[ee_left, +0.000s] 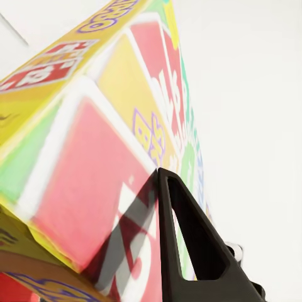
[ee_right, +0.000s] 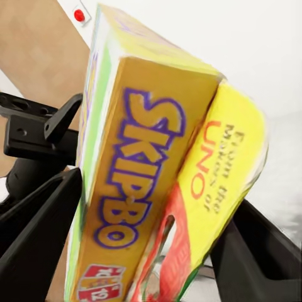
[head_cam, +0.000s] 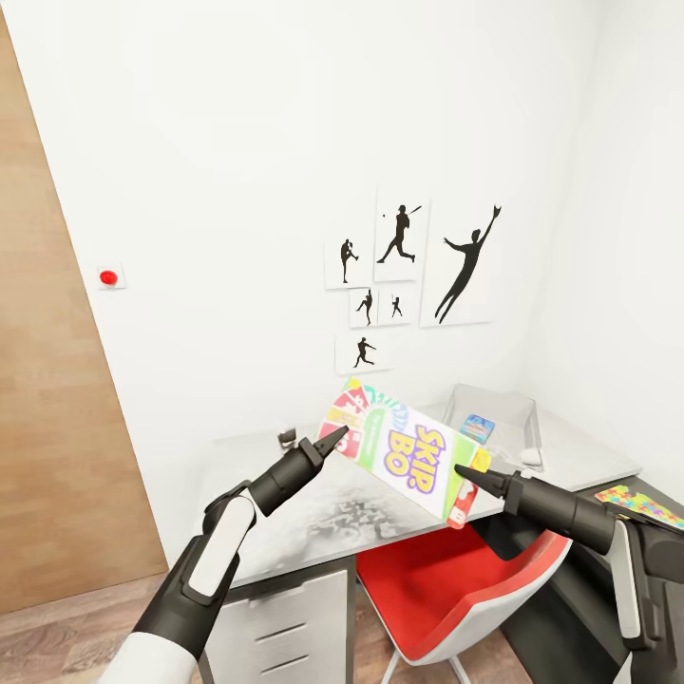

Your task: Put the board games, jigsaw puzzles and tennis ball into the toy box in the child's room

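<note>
**Skip-Bo box carried between two arms toward the toy box**

Both arms reach forward low in the head view, pinning the Skip-Bo board game (head_cam: 404,449) from opposite ends. The left gripper (head_cam: 334,439) presses its tip against the red-and-green end; in its own wrist view one dark finger (ee_left: 189,242) lies flat on the card-printed face of the box (ee_left: 107,163), and whether its jaws are apart or together I cannot tell. The right gripper (head_cam: 463,471) meets the yellow-and-red end. From that wrist the box (ee_right: 151,157) stands between the two dark fingers (ee_right: 38,233), so those jaws look clamped on its narrow edge.

Squeezed like this, the box hangs tilted in the air above the light grey bench (head_cam: 285,494), clear of its top and of the red chair (head_cam: 446,579) below. A wide flat box offers little for a single pinch, which is probably why both arms share it.

Beyond the jaws, further along the bench by the wall, sits the toy box (head_cam: 494,404), with a small blue board game (head_cam: 477,427) leaning inside it. A jigsaw puzzle (head_cam: 638,503) lies on the dark bench section beside the right arm. Judging from this, the next step is to carry the box forward and over the bin's rim.
</note>
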Robot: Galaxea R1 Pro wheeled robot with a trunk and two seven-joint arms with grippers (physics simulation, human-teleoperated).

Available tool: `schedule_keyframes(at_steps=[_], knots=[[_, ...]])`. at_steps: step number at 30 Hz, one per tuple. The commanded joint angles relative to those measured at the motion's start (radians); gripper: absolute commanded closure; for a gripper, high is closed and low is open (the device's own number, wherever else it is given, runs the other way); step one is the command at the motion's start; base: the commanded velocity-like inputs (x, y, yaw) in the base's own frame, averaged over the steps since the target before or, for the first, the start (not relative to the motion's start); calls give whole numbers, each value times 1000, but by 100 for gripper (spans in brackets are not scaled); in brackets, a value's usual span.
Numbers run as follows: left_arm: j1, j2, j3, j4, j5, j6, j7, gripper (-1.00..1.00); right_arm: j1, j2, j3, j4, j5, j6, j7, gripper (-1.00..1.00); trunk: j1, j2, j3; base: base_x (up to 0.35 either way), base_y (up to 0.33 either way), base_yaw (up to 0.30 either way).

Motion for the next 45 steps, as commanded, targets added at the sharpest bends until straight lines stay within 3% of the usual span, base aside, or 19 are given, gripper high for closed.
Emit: schedule_keyframes(at_steps=[1,33,34,45], knots=[[-1,-1,-24,0,6,8,1,100,-1,0,1,0,-4,15,4,100,0,-2,-2,0,0,0],[0,4,-28,-2,9,8,-2,100,-1,-5,-7,-1,-5,17,4,100,0,-2,-2,0,0,0],[0,5,-28,-2,9,8,-2,-100,-1,-5,-7,-1,-5,17,4,100,0,-2,-2,0,0,0],[0,12,-18,5,6,13,5,-100,-3,-7,-9,0,-4,17,3,100,0,-2,-2,0,0,0]])
